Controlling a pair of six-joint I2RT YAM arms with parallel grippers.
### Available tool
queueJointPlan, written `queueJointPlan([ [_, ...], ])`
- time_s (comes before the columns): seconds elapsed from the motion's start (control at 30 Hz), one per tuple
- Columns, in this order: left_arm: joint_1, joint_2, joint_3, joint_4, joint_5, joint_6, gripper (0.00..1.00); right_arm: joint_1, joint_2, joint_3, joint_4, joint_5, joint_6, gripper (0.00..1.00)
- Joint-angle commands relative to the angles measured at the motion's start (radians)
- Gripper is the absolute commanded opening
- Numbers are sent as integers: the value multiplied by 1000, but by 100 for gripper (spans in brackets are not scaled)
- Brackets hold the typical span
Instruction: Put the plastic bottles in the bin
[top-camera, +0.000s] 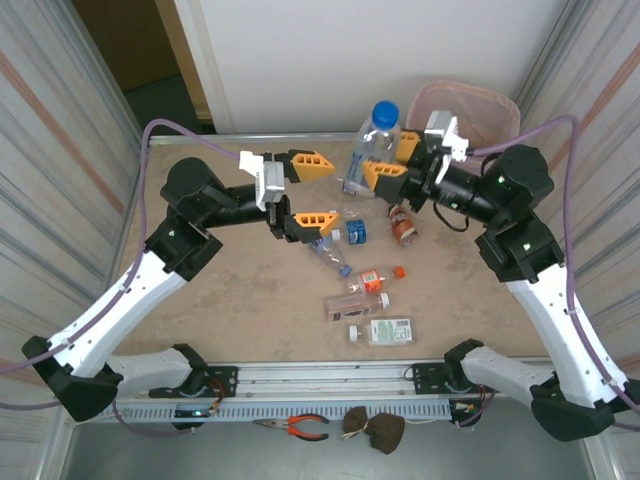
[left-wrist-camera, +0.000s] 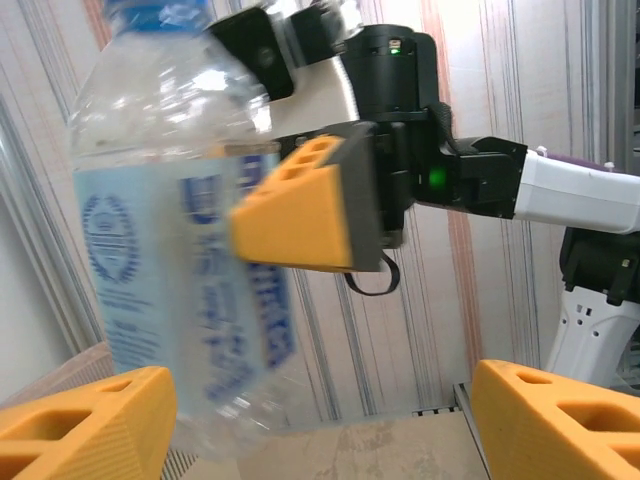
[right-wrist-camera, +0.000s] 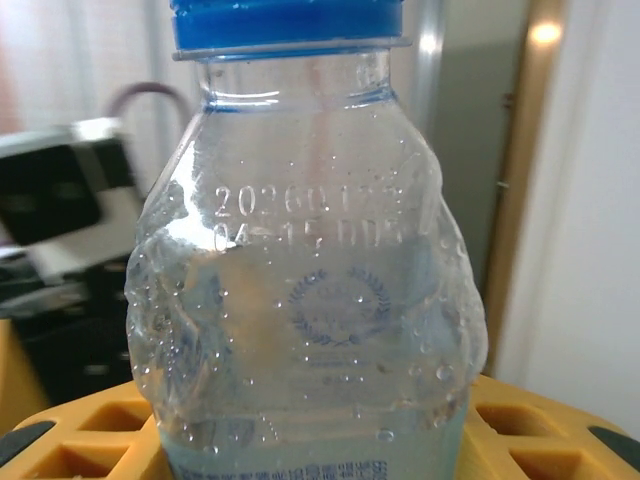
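A large clear plastic bottle (top-camera: 374, 143) with a blue cap and a pale blue label is held upright above the back of the table. My right gripper (top-camera: 386, 160) is shut on its lower body. The same bottle (right-wrist-camera: 310, 290) stands between the orange fingers (right-wrist-camera: 545, 440) in the right wrist view. My left gripper (top-camera: 314, 192) stands open just left of it. In the left wrist view the blurred bottle (left-wrist-camera: 170, 250) is beside my left gripper's (left-wrist-camera: 320, 430) left finger, with nothing gripped. The pale pink bin (top-camera: 470, 108) stands behind the right arm at the back right.
Several small bottles lie on the tan table (top-camera: 220, 320): a blue-capped one (top-camera: 353, 233), a brown one (top-camera: 403, 226), a clear one (top-camera: 330, 255), an orange-capped one (top-camera: 375, 279) and a flat one (top-camera: 386, 332). Pliers (top-camera: 298, 427) lie in front of the rail.
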Motion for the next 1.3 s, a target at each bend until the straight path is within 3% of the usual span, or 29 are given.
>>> queueJointPlan([
  [0.0, 2, -33, -13, -19, -38, 22, 78, -108, 23, 52, -23, 110, 55, 48],
  [0.33, 2, -61, -27, -50, -62, 19, 78, -488, 249, 153, -105, 203, 406, 45],
  [0.63, 2, -79, -44, -67, -95, 22, 78, -656, 555, 362, -316, 153, 620, 39],
  [0.8, 2, -77, -53, -65, -104, 23, 78, -667, 633, 334, -249, 160, 793, 35],
  [0.9, 2, -74, -58, -61, -107, 23, 78, -651, 654, 294, -189, 226, 951, 42],
  [1.13, 2, -87, -76, -61, -114, 31, 78, -564, 760, 456, -403, 444, 1248, 47],
  [1.27, 2, -103, -95, -60, -122, 31, 78, -515, 780, 457, -448, 559, 1436, 47],
])
